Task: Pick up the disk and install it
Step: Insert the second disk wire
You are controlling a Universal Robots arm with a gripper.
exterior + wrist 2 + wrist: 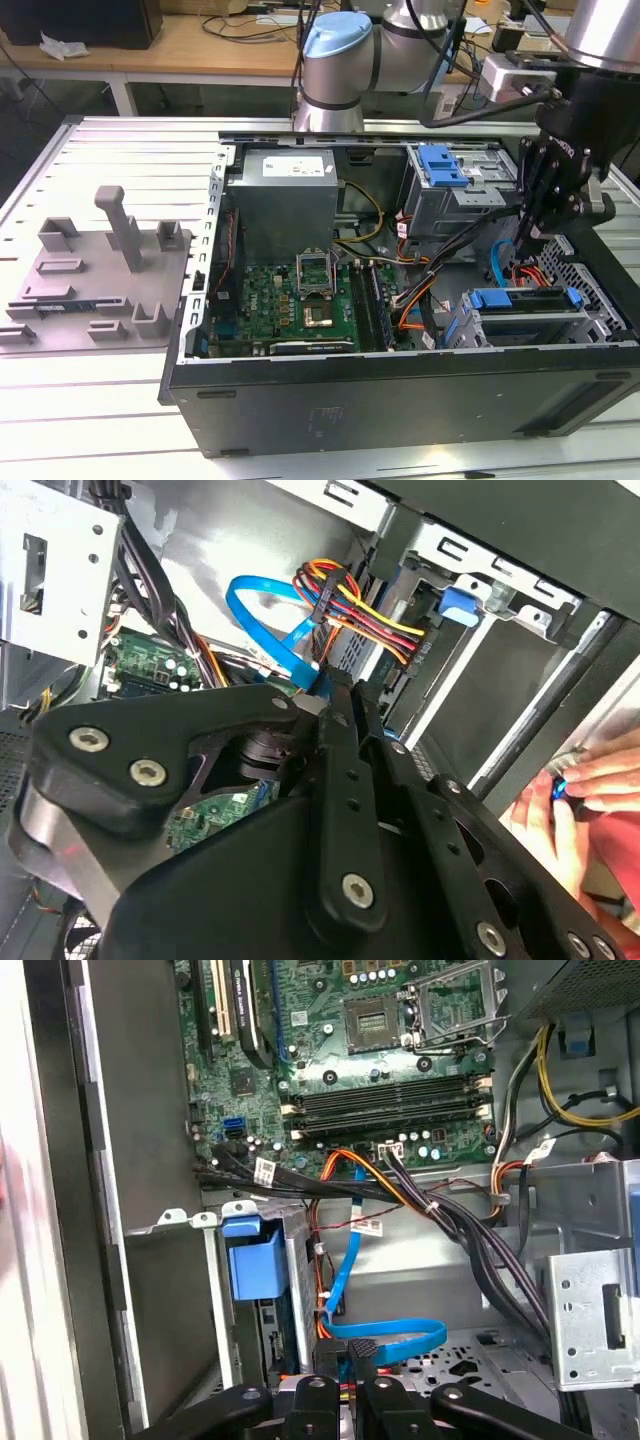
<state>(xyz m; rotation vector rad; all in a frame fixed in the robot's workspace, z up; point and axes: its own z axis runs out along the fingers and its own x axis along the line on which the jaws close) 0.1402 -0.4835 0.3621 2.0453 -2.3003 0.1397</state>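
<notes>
Black tool [348, 1392], fingers together, holding something thin, above blue-framed silver disk [522, 305] seated in its bay.

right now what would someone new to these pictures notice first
The open computer case on the bench, its green circuit board bare in the exterior view. The black tool reaches down into the case at that view's right, above the drive with blue edges sitting in its bay. A bright blue flat cable loops beside a bundle of red and yellow wires in the second wrist view.
</notes>
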